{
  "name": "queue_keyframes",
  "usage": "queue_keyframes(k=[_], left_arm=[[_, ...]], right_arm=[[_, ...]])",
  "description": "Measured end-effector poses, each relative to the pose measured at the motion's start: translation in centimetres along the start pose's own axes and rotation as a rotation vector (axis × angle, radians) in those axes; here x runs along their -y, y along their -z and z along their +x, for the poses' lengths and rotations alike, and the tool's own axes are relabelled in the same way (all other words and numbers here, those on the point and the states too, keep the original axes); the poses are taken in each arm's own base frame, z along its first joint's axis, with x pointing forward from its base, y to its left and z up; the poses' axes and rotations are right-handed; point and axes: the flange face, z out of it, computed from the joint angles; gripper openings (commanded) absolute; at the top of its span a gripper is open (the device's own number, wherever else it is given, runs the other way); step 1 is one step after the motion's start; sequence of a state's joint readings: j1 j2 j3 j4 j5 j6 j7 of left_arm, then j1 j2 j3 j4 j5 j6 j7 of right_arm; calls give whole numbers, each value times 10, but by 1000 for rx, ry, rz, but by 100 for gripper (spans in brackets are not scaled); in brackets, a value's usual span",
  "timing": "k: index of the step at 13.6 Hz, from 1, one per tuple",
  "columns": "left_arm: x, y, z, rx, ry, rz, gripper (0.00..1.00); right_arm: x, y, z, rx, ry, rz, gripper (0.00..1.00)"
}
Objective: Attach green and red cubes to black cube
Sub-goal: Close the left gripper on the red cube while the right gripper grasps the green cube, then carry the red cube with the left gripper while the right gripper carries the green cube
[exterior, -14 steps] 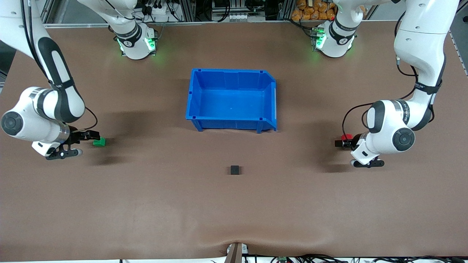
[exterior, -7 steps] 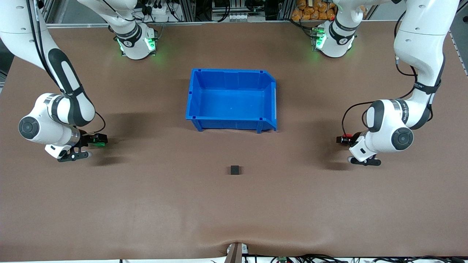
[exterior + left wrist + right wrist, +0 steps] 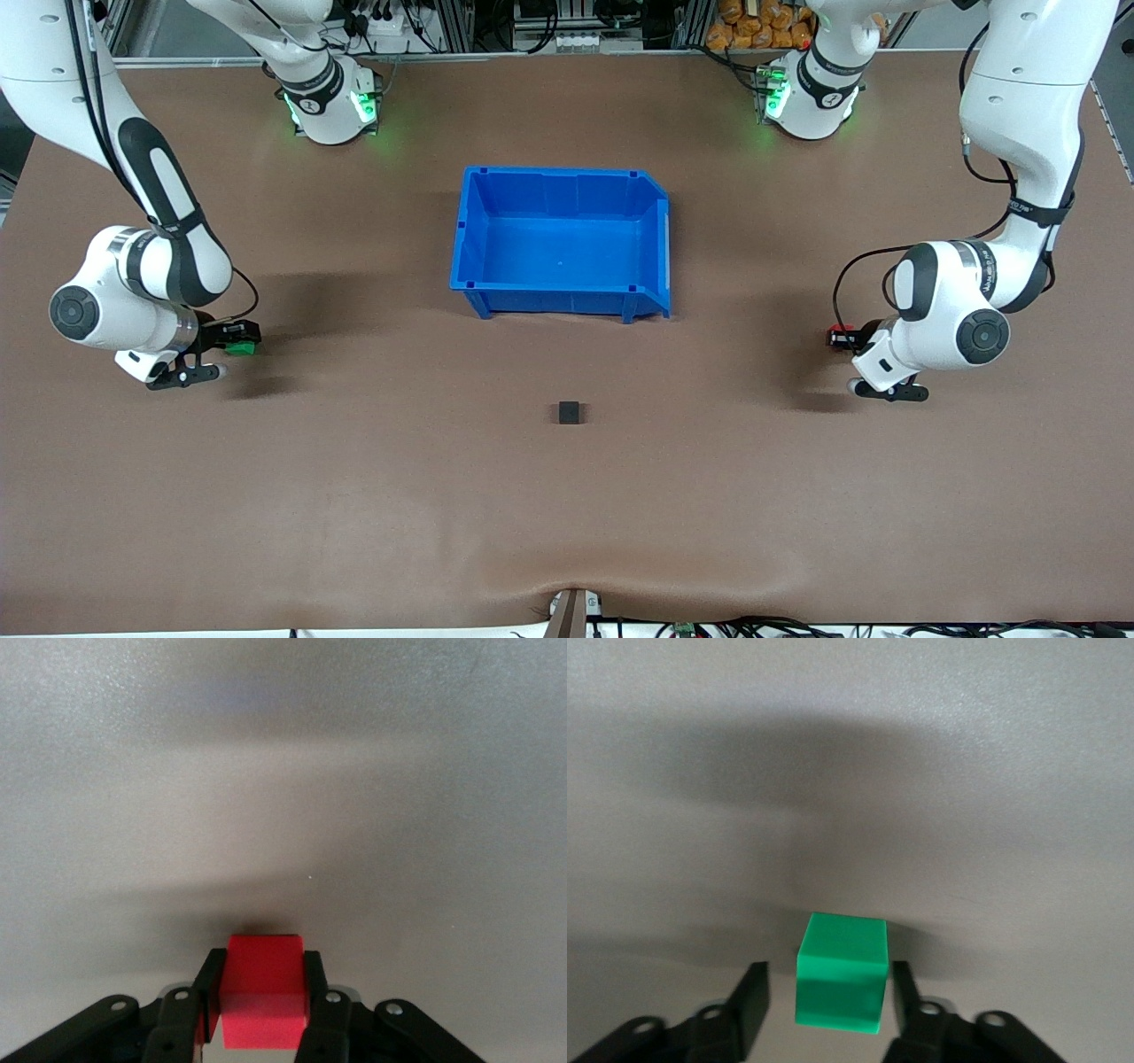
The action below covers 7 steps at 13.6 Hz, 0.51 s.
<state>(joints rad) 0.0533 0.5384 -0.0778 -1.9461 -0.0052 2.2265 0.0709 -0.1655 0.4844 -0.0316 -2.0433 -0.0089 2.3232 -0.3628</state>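
The black cube (image 3: 569,412) sits mid-table, nearer the front camera than the blue bin (image 3: 472,232), about midway between the arms. At the left arm's end, the left tool (image 3: 264,1010) pinches the red cube (image 3: 262,992). At the right arm's end, the right tool (image 3: 829,1010) straddles the green cube (image 3: 842,983) with gaps visible, a detail the front view hides.

right hand (image 3: 237,338) advanced around green cube (image 3: 240,348), left hand (image 3: 840,337) clamped red cube (image 3: 839,330)
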Motion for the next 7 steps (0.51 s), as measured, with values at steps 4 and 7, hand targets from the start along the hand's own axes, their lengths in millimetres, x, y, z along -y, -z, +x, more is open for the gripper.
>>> queue_keyframes(k=[4, 7], left_arm=[[-14, 6, 4, -13, 115, -5, 0], [-37, 26, 17, -52, 223, -16, 0]], right_arm=[[1, 0, 0, 0, 4, 0, 0], [5, 5, 5, -13, 76, -6, 0]])
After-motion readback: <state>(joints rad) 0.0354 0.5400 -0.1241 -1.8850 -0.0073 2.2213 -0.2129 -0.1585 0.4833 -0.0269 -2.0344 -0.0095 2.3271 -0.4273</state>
